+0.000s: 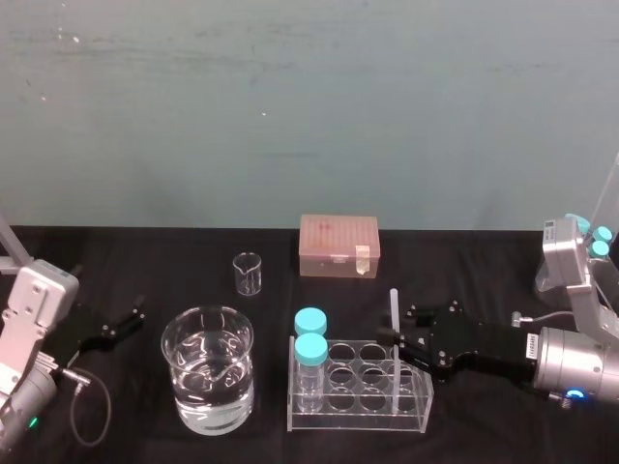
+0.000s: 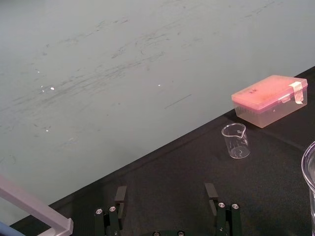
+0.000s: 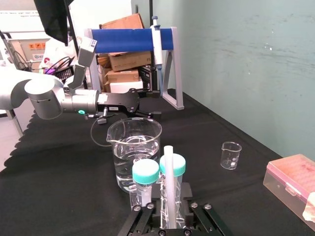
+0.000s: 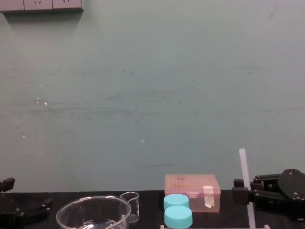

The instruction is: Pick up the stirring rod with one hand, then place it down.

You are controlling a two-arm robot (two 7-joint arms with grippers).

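At table's right, right gripper [image 1: 397,333] meets the upright rod [image 1: 394,304], its hold impossible to tell, rod standing unlifted in the rack [image 1: 360,426], so lifting and placing remain; left gripper [image 1: 133,321] idles open.

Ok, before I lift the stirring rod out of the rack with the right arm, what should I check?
1. Right tool at the stirring rod: ok.
2. Rod upright at the test-tube rack's right end: ok.
3. Blue-capped bottles at the rack's left end, apart from the rod: ok.
4. Nothing above the rod: ok.
5. Left tool parked open, left of the water beaker: ok.
6. Firm hold on the rod: cannot tell.
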